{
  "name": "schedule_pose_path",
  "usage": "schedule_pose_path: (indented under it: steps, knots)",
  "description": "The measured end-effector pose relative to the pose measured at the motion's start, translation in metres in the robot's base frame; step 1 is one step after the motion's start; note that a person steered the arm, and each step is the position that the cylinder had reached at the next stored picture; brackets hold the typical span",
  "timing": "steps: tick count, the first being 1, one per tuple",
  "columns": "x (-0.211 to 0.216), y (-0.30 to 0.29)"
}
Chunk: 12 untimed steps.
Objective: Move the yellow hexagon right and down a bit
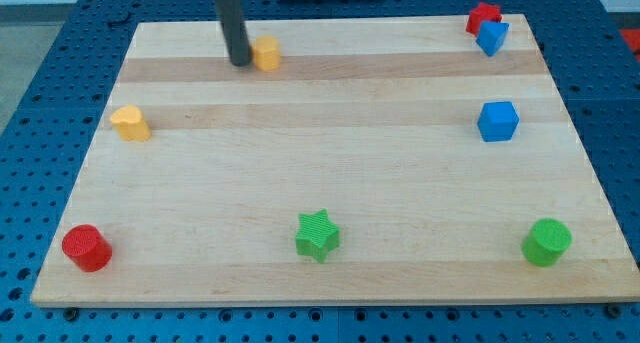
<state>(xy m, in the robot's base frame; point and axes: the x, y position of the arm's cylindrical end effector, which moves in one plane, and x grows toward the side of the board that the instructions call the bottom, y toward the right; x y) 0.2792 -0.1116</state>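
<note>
The yellow hexagon [266, 54] sits on the wooden board near the view's top, left of centre. My tip [240, 61] is the lower end of the dark rod that comes down from the view's top. It stands right beside the hexagon's left side, touching it or nearly so.
A yellow heart [130, 123] lies at the left. A red cylinder [87, 248] is at the bottom left, a green star [318, 235] at the bottom centre, a green cylinder [547, 242] at the bottom right. A blue cube [498, 121] is at the right. A red block [482, 17] and a blue block [492, 37] touch at the top right.
</note>
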Motion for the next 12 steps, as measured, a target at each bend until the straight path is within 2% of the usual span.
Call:
schedule_pose_path:
  steps: [1, 4, 7, 8, 10, 12]
  knots:
    - [0.0, 0.027]
    - [-0.022, 0.015]
    - [-0.029, 0.135]
    - [-0.029, 0.146]
    - [-0.036, 0.114]
    - [-0.003, 0.129]
